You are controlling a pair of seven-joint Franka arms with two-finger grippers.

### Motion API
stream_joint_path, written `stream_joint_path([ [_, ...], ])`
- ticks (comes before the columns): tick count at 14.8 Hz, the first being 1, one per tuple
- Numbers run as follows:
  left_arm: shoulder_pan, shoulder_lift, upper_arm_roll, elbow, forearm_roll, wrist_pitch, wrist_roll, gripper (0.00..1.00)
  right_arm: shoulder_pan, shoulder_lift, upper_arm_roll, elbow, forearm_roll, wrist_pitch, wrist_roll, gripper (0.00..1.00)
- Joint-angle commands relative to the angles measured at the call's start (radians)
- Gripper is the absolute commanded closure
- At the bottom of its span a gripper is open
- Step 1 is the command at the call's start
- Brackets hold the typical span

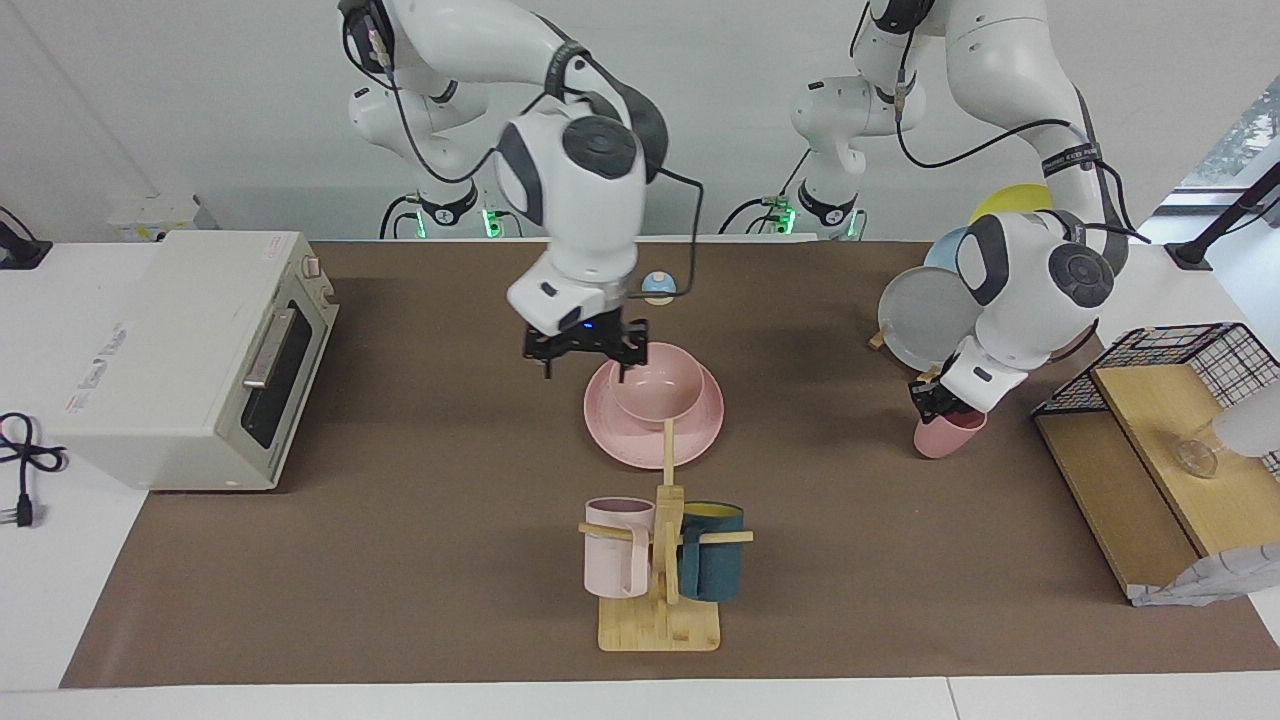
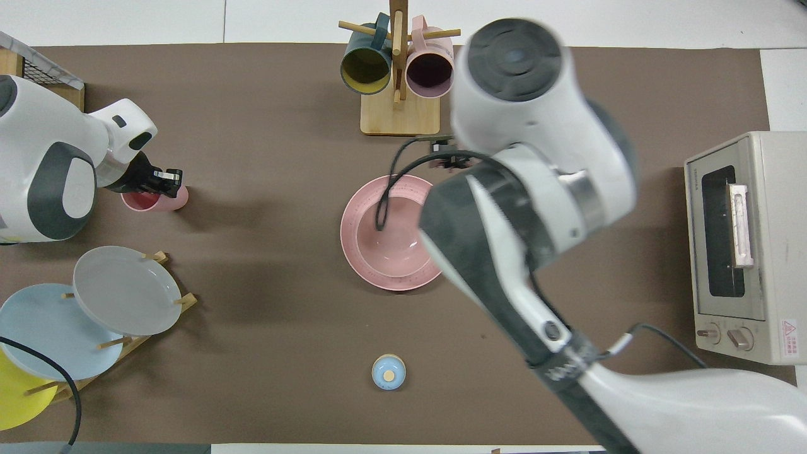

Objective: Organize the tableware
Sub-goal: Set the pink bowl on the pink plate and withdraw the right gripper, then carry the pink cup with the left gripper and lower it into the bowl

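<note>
The pink bowl (image 1: 655, 388) sits in the pink plate (image 1: 640, 455) at the table's middle; both show in the overhead view, bowl (image 2: 391, 246) and plate (image 2: 350, 217). My right gripper (image 1: 585, 368) is open high above the table, beside the bowl on the right arm's side and holds nothing. The pink cup (image 1: 950, 435) is toward the left arm's end, beside the plate rack, and looks slightly tilted. My left gripper (image 1: 943, 400) is shut on its rim. In the overhead view the cup (image 2: 151, 202) shows its opening under the gripper (image 2: 165, 183).
A mug tree (image 1: 660, 620) with a pale pink and a teal mug stands farther from the robots than the plate. A toaster oven (image 1: 190, 350) is at the right arm's end. A rack with grey (image 1: 925, 315), blue and yellow plates, a wire basket (image 1: 1190, 350), and a small blue lid (image 1: 657, 285) are there too.
</note>
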Motion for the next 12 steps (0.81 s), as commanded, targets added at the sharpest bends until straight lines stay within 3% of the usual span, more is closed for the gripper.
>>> stream_joint_path([
  [1, -0.038, 0.014, 0.000, 0.257, 0.004, -0.251, -0.042, 1.00, -0.169, -0.237, 0.020, -0.227, 0.045, -0.047, -0.147, 0.00],
  [3, -0.127, 0.115, -0.003, 0.560, -0.006, -0.527, -0.219, 1.00, -0.237, -0.320, 0.014, -0.243, 0.070, -0.170, -0.255, 0.00],
  [4, -0.183, 0.182, -0.002, 0.703, -0.008, -0.620, -0.334, 1.00, -0.265, -0.337, 0.010, -0.243, 0.070, -0.219, -0.298, 0.00],
  [5, -0.258, 0.224, 0.001, 0.785, -0.009, -0.663, -0.464, 1.00, -0.294, -0.337, 0.003, -0.240, 0.070, -0.225, -0.325, 0.00],
  [7, -0.386, 0.230, -0.005, 0.802, -0.014, -0.594, -0.699, 1.00, -0.354, -0.320, -0.001, -0.216, 0.074, -0.223, -0.355, 0.00],
  [9, -0.470, 0.226, -0.007, 0.776, -0.043, -0.514, -0.807, 1.00, -0.349, -0.297, -0.020, -0.165, 0.054, -0.227, -0.359, 0.00],
  [12, -0.550, 0.223, -0.003, 0.636, -0.046, -0.319, -0.873, 1.00, -0.334, -0.280, -0.062, -0.160, 0.054, -0.224, -0.382, 0.00],
])
